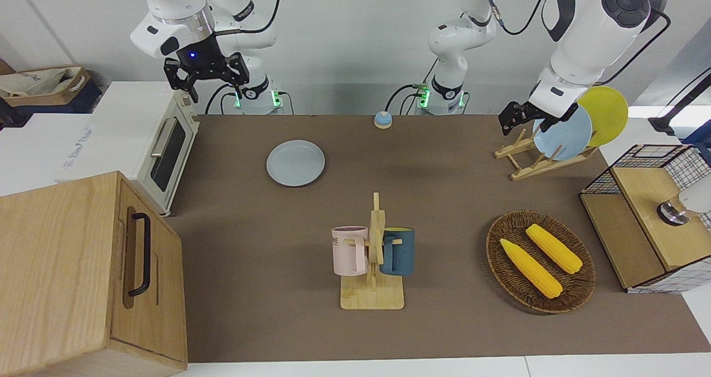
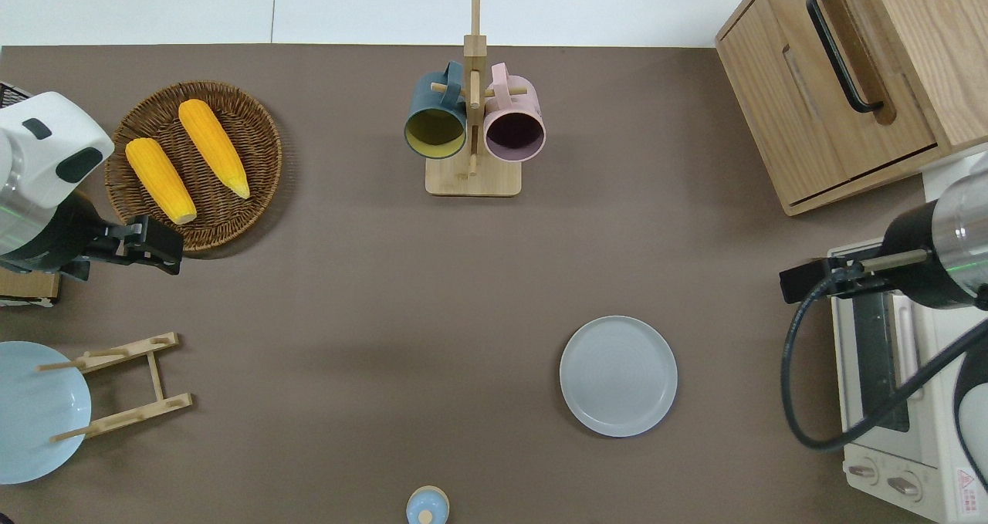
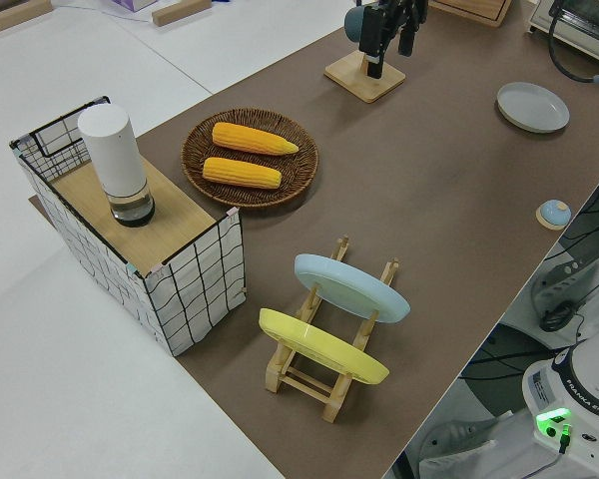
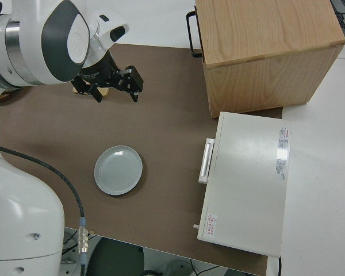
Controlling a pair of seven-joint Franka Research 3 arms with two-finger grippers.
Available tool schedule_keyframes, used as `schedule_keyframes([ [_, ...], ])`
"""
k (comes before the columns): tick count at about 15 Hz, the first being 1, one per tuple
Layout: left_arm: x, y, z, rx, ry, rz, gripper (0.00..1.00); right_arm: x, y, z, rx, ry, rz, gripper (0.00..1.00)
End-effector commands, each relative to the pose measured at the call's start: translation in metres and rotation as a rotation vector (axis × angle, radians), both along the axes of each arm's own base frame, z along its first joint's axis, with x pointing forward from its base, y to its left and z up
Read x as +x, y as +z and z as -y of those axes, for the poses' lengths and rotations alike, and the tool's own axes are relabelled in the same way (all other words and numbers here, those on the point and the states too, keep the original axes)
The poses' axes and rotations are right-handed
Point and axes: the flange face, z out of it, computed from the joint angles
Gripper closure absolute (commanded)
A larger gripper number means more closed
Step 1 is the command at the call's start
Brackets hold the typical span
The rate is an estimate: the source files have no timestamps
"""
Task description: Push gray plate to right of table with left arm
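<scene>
The gray plate [image 1: 295, 162] [image 2: 618, 375] [image 3: 532, 106] [image 4: 118, 170] lies flat on the brown table [image 2: 347, 292], toward the right arm's end and nearer to the robots than the mug rack. My left gripper [image 2: 166, 250] [image 1: 508, 122] [image 3: 389, 40] hangs in the air over the table at the left arm's end, above the wooden rack. It is far from the plate, open and holding nothing. My right gripper [image 1: 214, 88] [image 4: 116, 92] is open and its arm is parked.
A mug rack [image 2: 472, 123] holds a blue and a pink mug. The wicker basket [image 2: 247, 107] carries two corn cobs. A wooden rack [image 1: 533, 157] holds a sky-blue and a yellow plate. A toaster oven [image 1: 161, 144], a wooden cabinet [image 1: 83, 271], a wire shelf [image 1: 639, 221] and a small blue bell [image 1: 382, 120] stand around the edges.
</scene>
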Motion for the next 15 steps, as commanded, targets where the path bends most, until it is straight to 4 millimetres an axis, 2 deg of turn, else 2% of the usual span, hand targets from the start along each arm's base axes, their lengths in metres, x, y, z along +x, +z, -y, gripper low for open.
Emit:
schedule_keyframes([
  [1, -0.022, -0.008, -0.017, -0.001, -0.024, 0.034, 0.01, -0.003, 0.004, 0.002, 0.009, -0.004, -0.005, 0.017],
  [3, -0.03, -0.013, -0.026, -0.004, -0.09, 0.057, 0.01, -0.003, 0.004, 0.003, 0.009, -0.006, -0.003, 0.017],
  [4, -0.026, -0.012, -0.038, -0.022, -0.099, 0.085, 0.01, -0.003, 0.004, 0.003, 0.009, -0.006, -0.003, 0.017],
  [7, -0.009, -0.015, -0.048, -0.052, -0.15, 0.117, 0.0, -0.003, 0.004, 0.002, 0.009, -0.004, -0.003, 0.017],
  [10, 0.007, -0.009, -0.045, -0.072, -0.155, 0.147, 0.0, -0.003, 0.004, 0.003, 0.009, -0.007, -0.003, 0.017],
  [15, 0.01, -0.009, -0.039, -0.07, -0.155, 0.161, 0.0, -0.003, 0.004, 0.003, 0.009, -0.007, -0.003, 0.017],
])
